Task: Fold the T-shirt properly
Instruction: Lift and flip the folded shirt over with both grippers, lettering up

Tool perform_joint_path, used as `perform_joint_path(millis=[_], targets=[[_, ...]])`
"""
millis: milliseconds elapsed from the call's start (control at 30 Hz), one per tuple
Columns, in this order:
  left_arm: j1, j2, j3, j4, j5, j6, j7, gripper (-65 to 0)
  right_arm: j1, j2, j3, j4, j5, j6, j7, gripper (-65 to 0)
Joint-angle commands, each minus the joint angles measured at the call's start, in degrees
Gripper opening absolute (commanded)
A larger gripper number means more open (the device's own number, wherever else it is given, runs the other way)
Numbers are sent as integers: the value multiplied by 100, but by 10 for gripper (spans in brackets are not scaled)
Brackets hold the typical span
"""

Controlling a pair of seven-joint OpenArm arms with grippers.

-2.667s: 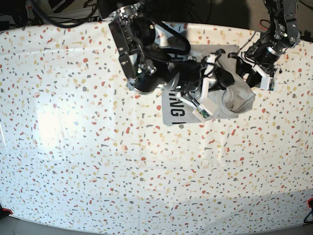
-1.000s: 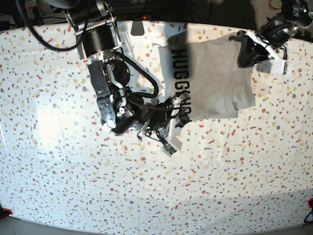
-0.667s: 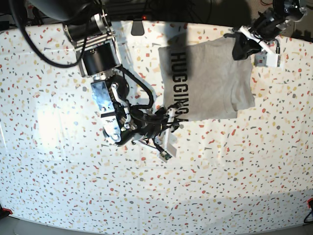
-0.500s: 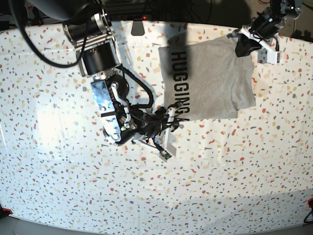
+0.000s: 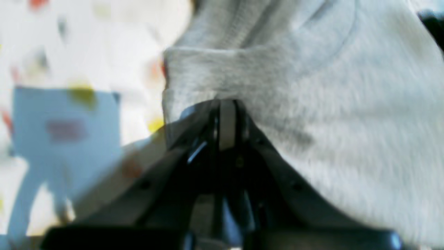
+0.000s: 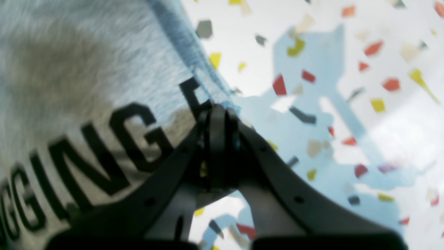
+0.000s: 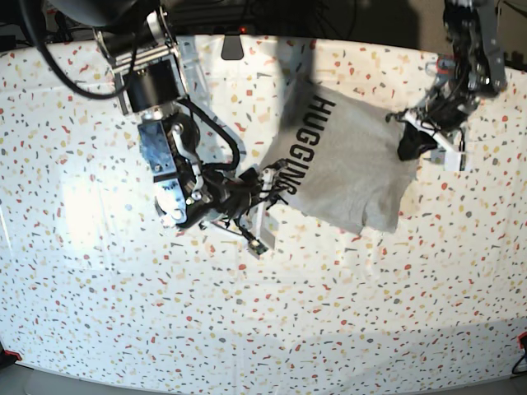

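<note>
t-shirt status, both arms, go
Left gripper shut on T-shirt edge. Right gripper shut on lettered edge. Shirt held between them, partly folded. Nothing in the way.

A robotics lab bench: a terrazzo-patterned tabletop (image 7: 123, 329) with dark cables (image 7: 74, 58) trailing along its far edge.

Soft cloth over a glossy speckled top

You see the T-shirt (image 7: 354, 169) as matt heathered knit; the table (image 7: 123, 313) looks smooth and shiny; the right gripper (image 6: 218, 114) is matt black plastic.
</note>
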Motion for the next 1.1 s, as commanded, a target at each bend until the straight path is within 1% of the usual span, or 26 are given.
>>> perform_joint_path(millis=[0,100,200,267,333,467,600,733,800,867,933,1067], targets=[[-109,-37,-9,-181,452,302,328,-650,20,22,9,205,48,28,61,-650],[-546,-35,-7,-564,448,258,299,-650,-297,101,9,560,48,28,57,-650],[-914,-35,-4,-894,417,-17,245,-650,-660,122,9,946,46,28,52,-650],[-1147,-35,61,-1102,400,-101,243,-650,-898,122,9,1202,48,28,59,-650],[-1344,-35,227,-1285,404,-111,219,-650,-1143,122,7,1464,48,28,59,-650],[-1679,-35,748,-1582,409,-111,-50,-650,-1620,101,2,1869,50,28,72,-650],[-1969,-35,1276,-1604,404,-109,-205,-650,-1985,-24,2,2046,46,28,195,-650],[-2251,-37,1582,-1604,404,-107,-157,-650,-2153,-181,2,2083,44,28,264,-650],[-2361,-39,1600,-1604,402,-109,-90,-650,-2168,-258,2,2083,20,28,267,-650],[-2448,-46,1593,-1569,400,-107,35,-650,-2166,-254,9,2100,-52,28,382,-650],[-2474,-103,1591,-1438,254,-107,96,-650,-2168,-256,94,2205,-127,28,457,-650],[-2420,-389,1589,-859,-426,-101,170,-650,-2168,-254,538,2682,-103,28,448,-650]])
